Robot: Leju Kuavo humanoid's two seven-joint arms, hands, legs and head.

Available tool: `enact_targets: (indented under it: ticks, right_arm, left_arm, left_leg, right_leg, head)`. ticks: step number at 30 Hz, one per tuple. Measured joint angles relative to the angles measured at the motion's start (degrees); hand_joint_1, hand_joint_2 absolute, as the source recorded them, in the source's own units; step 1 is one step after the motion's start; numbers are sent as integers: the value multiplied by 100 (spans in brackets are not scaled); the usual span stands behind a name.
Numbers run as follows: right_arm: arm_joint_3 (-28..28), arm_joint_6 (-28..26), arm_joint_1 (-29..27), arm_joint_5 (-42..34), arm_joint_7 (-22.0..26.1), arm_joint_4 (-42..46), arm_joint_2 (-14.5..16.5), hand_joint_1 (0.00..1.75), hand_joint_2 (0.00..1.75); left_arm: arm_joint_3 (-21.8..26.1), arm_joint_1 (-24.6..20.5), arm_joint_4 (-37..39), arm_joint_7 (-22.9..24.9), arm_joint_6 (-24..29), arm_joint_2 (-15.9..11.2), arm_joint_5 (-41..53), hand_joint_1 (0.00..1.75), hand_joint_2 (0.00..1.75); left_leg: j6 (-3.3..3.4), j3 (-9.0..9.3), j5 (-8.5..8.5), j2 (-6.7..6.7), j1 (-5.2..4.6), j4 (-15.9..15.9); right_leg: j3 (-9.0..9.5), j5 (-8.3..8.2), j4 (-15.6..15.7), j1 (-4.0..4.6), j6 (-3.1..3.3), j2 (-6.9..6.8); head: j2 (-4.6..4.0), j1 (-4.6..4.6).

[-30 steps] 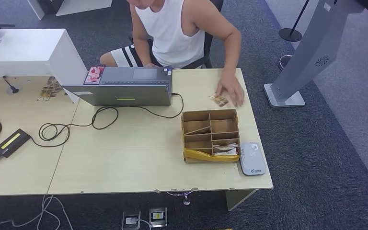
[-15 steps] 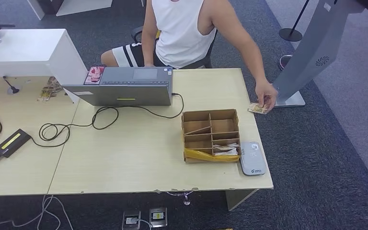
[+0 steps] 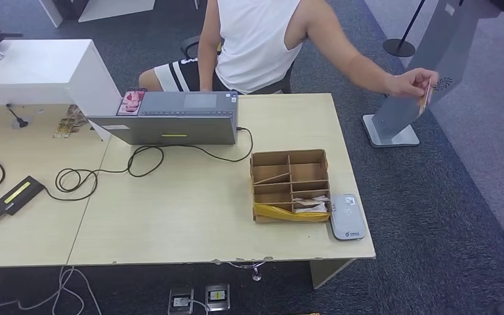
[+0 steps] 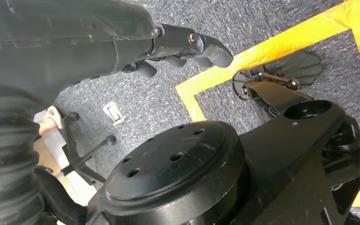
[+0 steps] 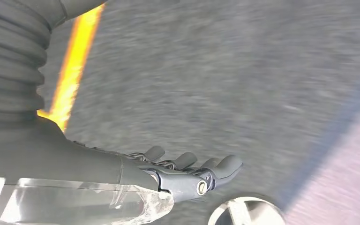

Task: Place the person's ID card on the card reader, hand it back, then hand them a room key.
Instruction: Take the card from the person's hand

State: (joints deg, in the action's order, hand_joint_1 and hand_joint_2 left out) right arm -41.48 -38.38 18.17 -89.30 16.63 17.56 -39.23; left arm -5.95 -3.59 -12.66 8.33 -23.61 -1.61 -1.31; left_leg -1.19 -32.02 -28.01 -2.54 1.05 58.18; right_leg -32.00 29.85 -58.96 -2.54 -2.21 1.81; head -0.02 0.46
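Cardboard organizer [image 3: 289, 185]: cards in front compartment.

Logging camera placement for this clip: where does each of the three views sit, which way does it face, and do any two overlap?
Head view: high on the body, looking forward and down at the table, card reader and the person's hand holding a card; no robot arm.
Left wrist view: behind the left hand, facing the floor.
Right wrist view: behind the right hand, facing blurred floor.
Shared: both wrist views show grey carpet and yellow floor tape.

Left hand [image 4: 178, 44] and right hand [image 5: 178, 173] — fingers loosely extended, empty.
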Motion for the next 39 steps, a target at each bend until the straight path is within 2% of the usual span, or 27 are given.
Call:
enact_targets:
  ticks: [4,7,9,11,13,14,16,17,18,19,20,22,24,27,32,39]
  right_arm:
    - [141,0,513,121,228,96,-606,0,175]
    - [185,0,982,498,358,174,-958,0,175]
    - [195,0,1323,986,342,242,-1133,0,175]
    - [261,1,1625,1892,118,341,-1258,0,175]
    - [567,4,1574,3553,-617,601,-1259,0,175]
    - [856,7,1397,4688,-1295,846,-1197,0,175]
    - [1575,7,970,7543,-3321,1705,-992,0,175]
    - [1879,1,826,8991,-4330,2292,-918,0,175]
    - [2110,-7,744,10327,-5063,2916,-886,0,175]
    - [2287,-14,706,11485,-5440,3531,-904,0,175]
    - [2446,-19,723,12427,-5547,4073,-943,0,175]
    - [2703,-20,821,13498,-5513,4904,-1008,0,175]
    - [2740,6,936,13271,-5510,5562,-1080,0,175]
    - [2386,208,1367,12667,-5509,6348,-1177,0,175]
    - [1566,671,2065,13242,-5510,7039,-1134,0,175]
    - [264,1309,2720,14120,-5505,7395,-864,0,175]
  left_arm:
    - [-135,5,0,2,0,1,-139,0,175]
    - [-250,4,0,10,0,1,-255,0,175]
    - [-315,5,0,19,0,1,-317,0,175]
    - [-380,5,0,24,0,2,-375,0,175]
    - [-452,-6,0,24,0,11,-462,0,175]
    - [-488,-12,0,24,1,16,-519,0,175]
    - [-564,-17,0,24,2,21,-631,0,175]
    - [-603,-18,0,24,2,21,-674,0,175]
    - [-640,-16,0,24,2,21,-704,0,175]
    - [-678,-13,0,24,2,19,-725,0,175]
    - [-720,0,0,24,3,13,-750,0,175]
    - [-807,30,1,22,4,1,-803,0,175]
    - [-899,43,2,21,4,-9,-853,0,175]
    - [-1033,36,3,20,4,-44,-912,0,175]
    - [-1203,1,4,20,7,-88,-1014,0,175]
    - [-1417,-13,4,4,11,-122,-1108,0,175]
  left_leg:
    - [3,-5,2,-3,-2,0]
    - [3,-6,2,-2,-3,0]
    - [3,-7,2,-3,-2,0]
    - [3,-11,3,-8,-2,-1]
    - [3,-48,3,-51,23,-3]
    - [1,-75,2,-89,45,-4]
    - [-2,-119,4,-157,67,-5]
    - [3,-113,11,-173,53,-5]
    - [8,-100,24,-183,30,-4]
    - [14,-89,40,-192,11,-4]
    - [15,-79,53,-200,3,-3]
    - [12,-77,64,-210,11,-1]
    - [10,-78,62,-203,12,-1]
    - [1,-71,48,-142,1,-5]
    - [2,-59,42,-106,4,-5]
    - [1,-58,45,-108,8,-5]
  right_leg:
    - [-2,0,-1,-2,0,-6]
    - [-2,-1,-1,-2,-1,-7]
    - [-2,-1,-2,-2,-1,-8]
    - [1,0,-3,-1,-1,-11]
    - [39,3,6,27,0,-50]
    - [72,8,19,52,2,-87]
    - [107,18,40,75,7,-155]
    - [90,24,33,57,2,-172]
    - [57,29,17,29,-5,-180]
    - [25,32,4,5,-14,-187]
    - [2,32,-7,-4,-22,-193]
    - [-7,25,-6,4,-23,-198]
    - [-2,23,-5,6,-23,-190]
    - [-18,16,-8,-2,-17,-132]
    - [-15,7,-6,3,-15,-99]
    - [-16,2,-7,6,-14,-99]
  head:
    - [0,1]
    - [0,0]
    - [0,-1]
    - [0,-2]
    - [0,-15]
    - [0,-8]
    - [0,44]
    - [0,68]
    - [0,79]
    - [0,73]
    - [0,73]
    - [0,77]
    - [0,77]
    - [0,73]
    - [0,77]
    - [0,76]
